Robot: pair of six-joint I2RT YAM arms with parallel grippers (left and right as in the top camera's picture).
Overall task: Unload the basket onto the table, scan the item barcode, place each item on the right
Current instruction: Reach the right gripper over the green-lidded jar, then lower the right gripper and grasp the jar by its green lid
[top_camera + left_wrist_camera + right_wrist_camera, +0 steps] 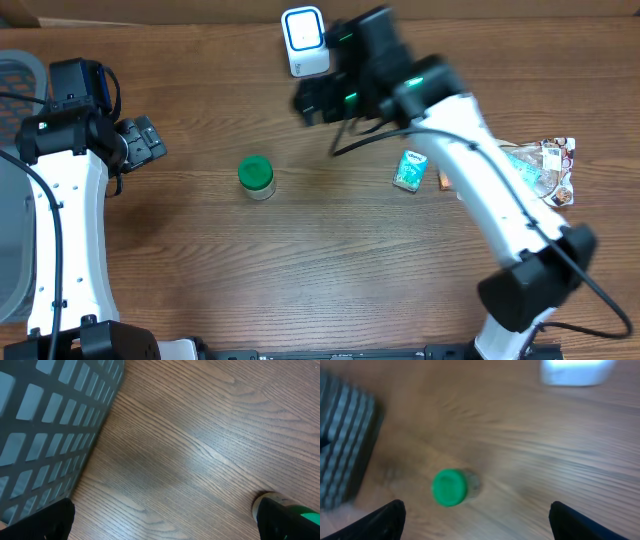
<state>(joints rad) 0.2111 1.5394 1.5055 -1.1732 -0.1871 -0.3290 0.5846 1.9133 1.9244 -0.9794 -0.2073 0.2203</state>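
Overhead view: small green-lidded jar (256, 178), upright on the wooden table (330, 260), left of centre, touching nothing. Judged to be the item to scan, though other goods lie on the right. Seen again from the right wrist camera, lid upward, blurred, clear body just showing beneath the lid.

Probably light and rigid, with smooth round sides that could slip or roll if tipped. No barcode visible from above, so presumably on the side wall or base. Best taken across the body just below the lid, fingers on opposite sides and clear of any label, leaving the code free to face the reader.

White scanner (305, 40) with a blue-lit face, at the far edge of the table, well apart from the jar. Just beside the scanner, right gripper (315, 100), blurred, fingers spread wide, holding nothing. To the left of the jar, left gripper (145, 140), fingers also spread wide and empty, hovering over bare wood.

Grey mesh basket (20, 80) at the left edge, near the left arm. Far right: teal packet (410, 170) lying flat, and beyond it a crinkled snack bag (545, 170).
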